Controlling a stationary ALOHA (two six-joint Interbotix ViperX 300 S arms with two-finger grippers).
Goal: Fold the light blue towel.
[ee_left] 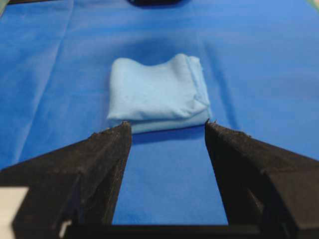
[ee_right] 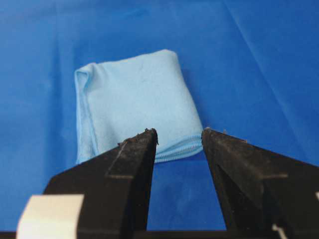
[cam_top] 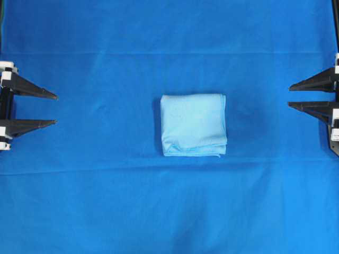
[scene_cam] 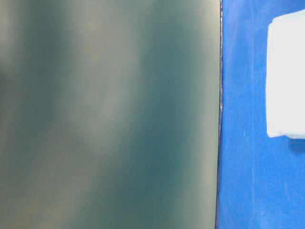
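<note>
The light blue towel (cam_top: 194, 125) lies folded into a small thick square in the middle of the deep blue sheet, with layered edges along its front side. It also shows in the left wrist view as the towel (ee_left: 158, 93), in the right wrist view as the towel (ee_right: 133, 102), and at the right edge of the table-level view as the towel (scene_cam: 287, 76). My left gripper (cam_top: 55, 109) stands open at the far left edge, well clear of the towel. At the far right edge my right gripper (cam_top: 289, 96) is open too. Nothing is between either pair of fingers.
The deep royal-blue sheet (cam_top: 106, 201) covers the whole table, with faint crease lines across it. A blurred grey-green surface (scene_cam: 109, 114) fills most of the table-level view. A dark object (ee_left: 152, 2) peeks in at the top of the left wrist view.
</note>
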